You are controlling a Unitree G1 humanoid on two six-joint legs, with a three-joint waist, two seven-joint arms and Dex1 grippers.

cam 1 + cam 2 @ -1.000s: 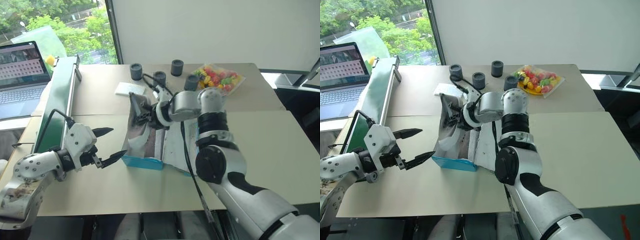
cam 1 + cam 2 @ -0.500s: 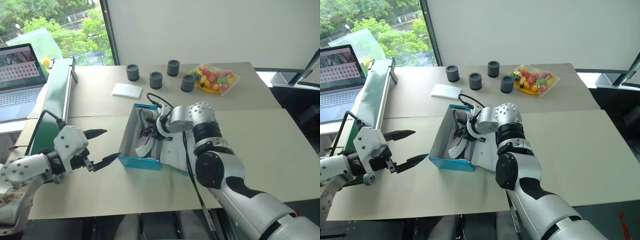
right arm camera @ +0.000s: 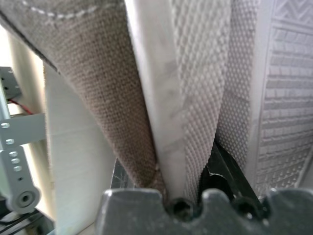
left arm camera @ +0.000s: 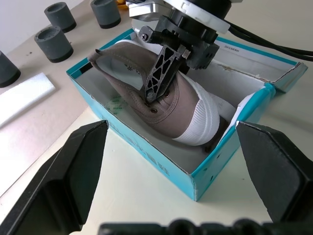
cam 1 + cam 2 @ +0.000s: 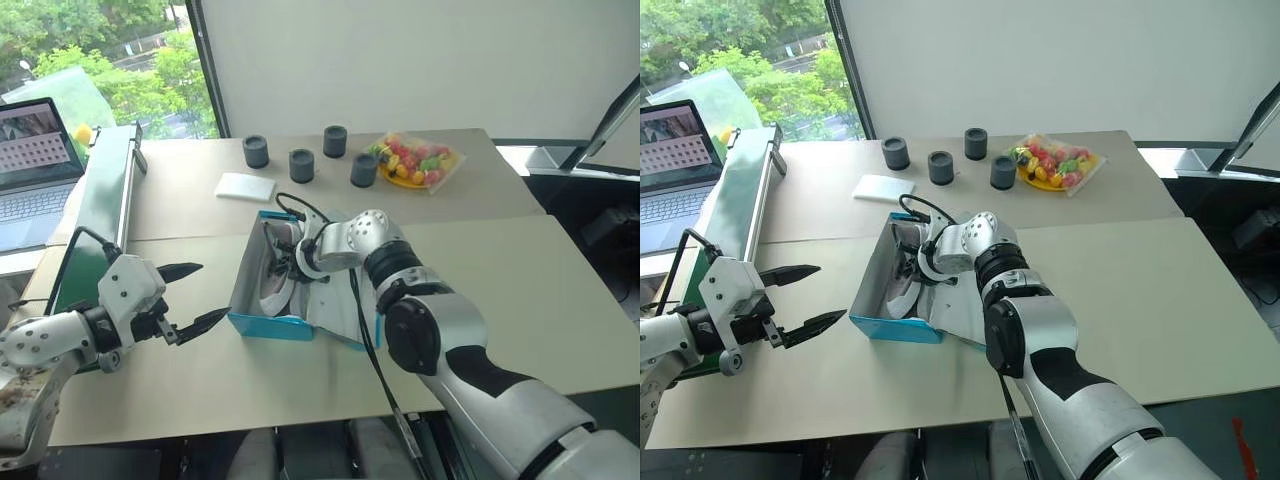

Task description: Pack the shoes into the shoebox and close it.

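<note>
Worktop [image 5: 520, 290] carries the shoebox [image 5: 262, 325], lid flap lying open to the robot's right. One of the shoes [image 4: 166, 105] is inside, on its side, heel up against the far wall.

R tool [image 4: 157, 78] is down in the box w/ the shoe's collar fabric between its fingers; whether it clamps or is letting go, can't tell.

L tool [image 5: 192, 296] hovers beside the box, fingers wide apart, nothing in it.

Step in hand, prob.: seat the shoe. To do well: press it flat along the box floor before release, lift R tool straight up so laces don't snag; L tool steady the near wall if box slides.
</note>
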